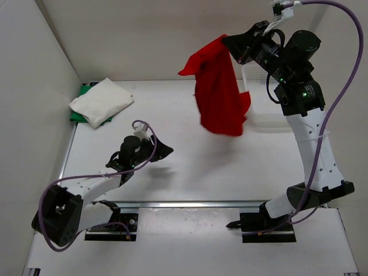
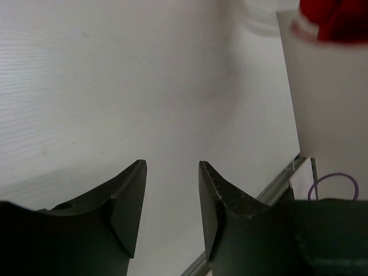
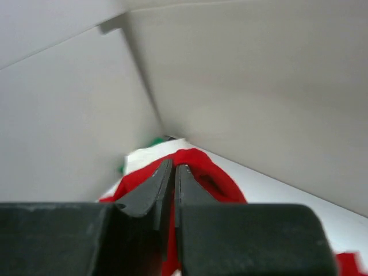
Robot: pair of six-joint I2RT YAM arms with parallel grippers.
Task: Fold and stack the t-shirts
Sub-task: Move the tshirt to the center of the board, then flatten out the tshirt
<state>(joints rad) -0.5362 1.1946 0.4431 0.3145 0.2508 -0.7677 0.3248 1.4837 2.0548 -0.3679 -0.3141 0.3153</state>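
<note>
Aloft, right arm [image 1: 312,144] dangles red t-shirt [image 1: 218,98], left arm [image 1: 99,185] low.

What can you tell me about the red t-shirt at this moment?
The red t-shirt is plain, soft, bright red cloth, unfolded and crumpled. It hangs in the air from the right gripper, whose jaws are shut on a bunched top edge. The cloth drapes down in loose folds, one corner sticking out left near the top. It hangs over the right side of the table, in front of the basket; whether it brushes the basket is unclear.
</note>
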